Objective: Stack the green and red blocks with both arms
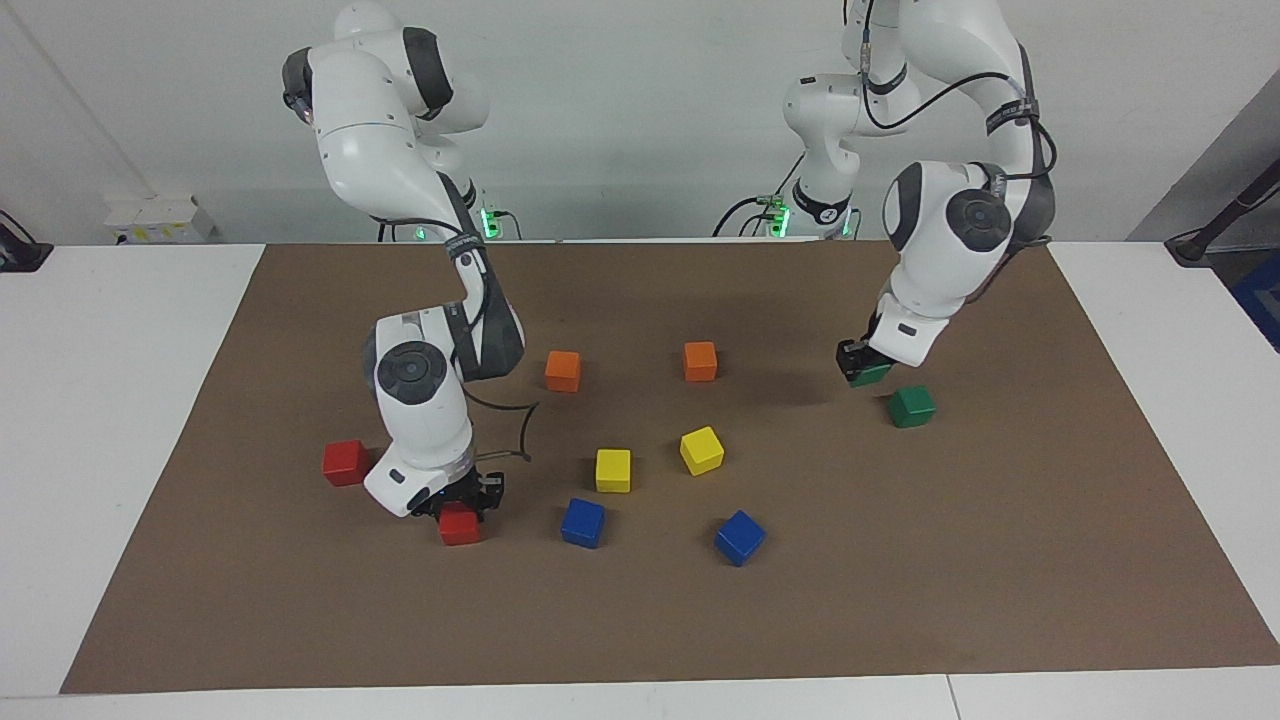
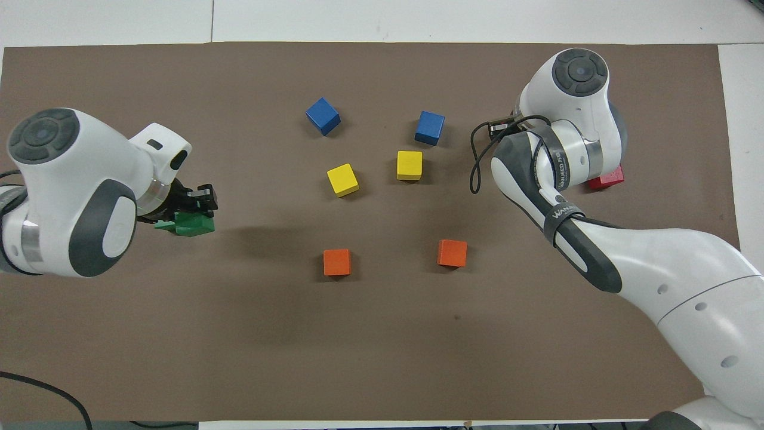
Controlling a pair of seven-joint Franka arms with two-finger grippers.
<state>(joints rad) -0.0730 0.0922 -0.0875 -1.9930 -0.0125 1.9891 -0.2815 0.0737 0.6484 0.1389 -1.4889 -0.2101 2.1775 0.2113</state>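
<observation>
My left gripper (image 1: 864, 370) is shut on a green cube (image 1: 872, 376) and holds it in the air, just beside and above the other green cube (image 1: 912, 406), which rests on the mat toward the left arm's end. In the overhead view the held green cube (image 2: 193, 224) shows under the left gripper (image 2: 200, 200). My right gripper (image 1: 460, 507) is shut on a red cube (image 1: 460, 526) low at the mat; I cannot tell whether it is lifted. A second red cube (image 1: 346, 462) sits beside it, toward the right arm's end, partly hidden by the arm (image 2: 606, 178) from overhead.
On the brown mat (image 1: 900, 580) between the arms lie two orange cubes (image 1: 563, 371) (image 1: 700, 361) nearer the robots, two yellow cubes (image 1: 613, 470) (image 1: 702, 450) in the middle, and two blue cubes (image 1: 583, 522) (image 1: 740, 537) farther out.
</observation>
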